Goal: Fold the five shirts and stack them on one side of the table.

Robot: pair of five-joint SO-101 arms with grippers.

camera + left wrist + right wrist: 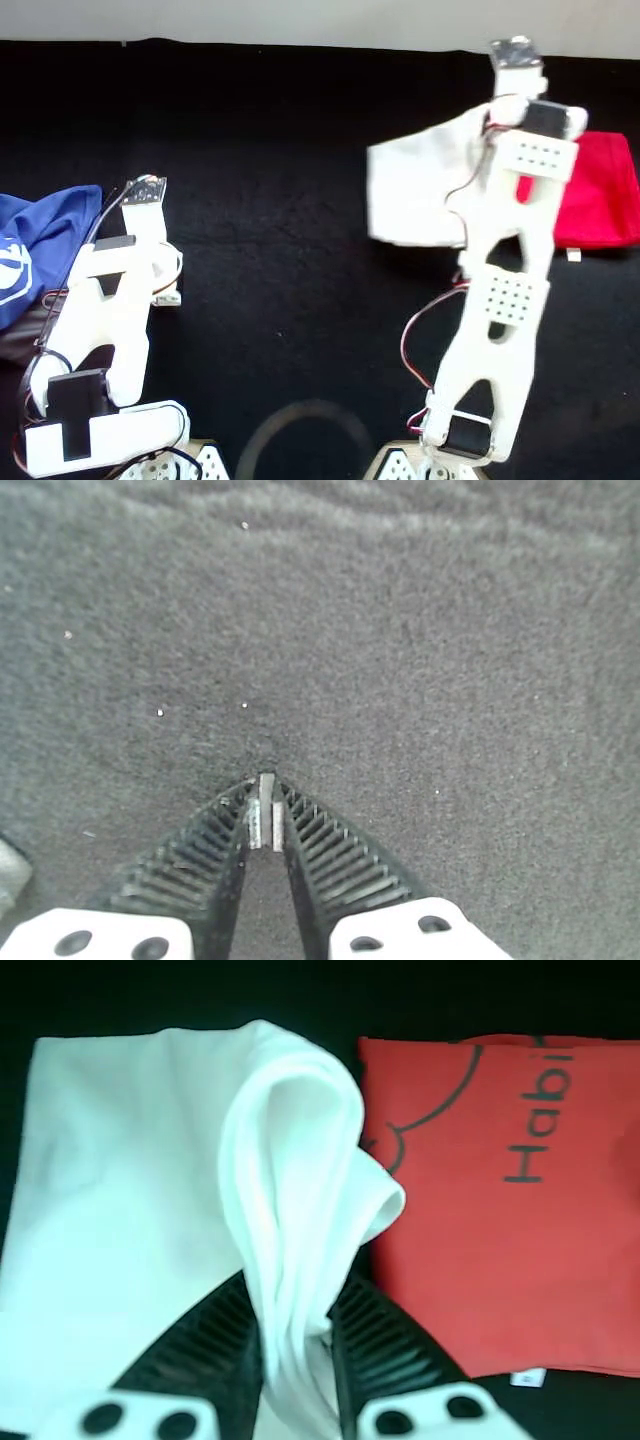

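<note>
White shirt [130, 1160], far right on the black surface [280, 150], partly hidden by the arm. A limp fold of it is pinched in the right end effector [295, 1305]. A flat, folded red shirt [500, 1230] lies just beside it. A crumpled blue shirt [45, 240] is cut off at the left edge. The left end effector [265, 810] is clenched and empty.

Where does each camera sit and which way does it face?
High view: fixed above the table, looking down; both arms show, left arm by the blue shirt, right arm over the white shirt beside the red shirt.
Left wrist view: on the left wrist, facing down at bare table; the left gripper shows, shut.
Right wrist view: on the right wrist, facing the white and red shirts; the right gripper shows, shut on a fold of the white shirt.
Shared: high and right wrist views both show those two shirts.
</note>
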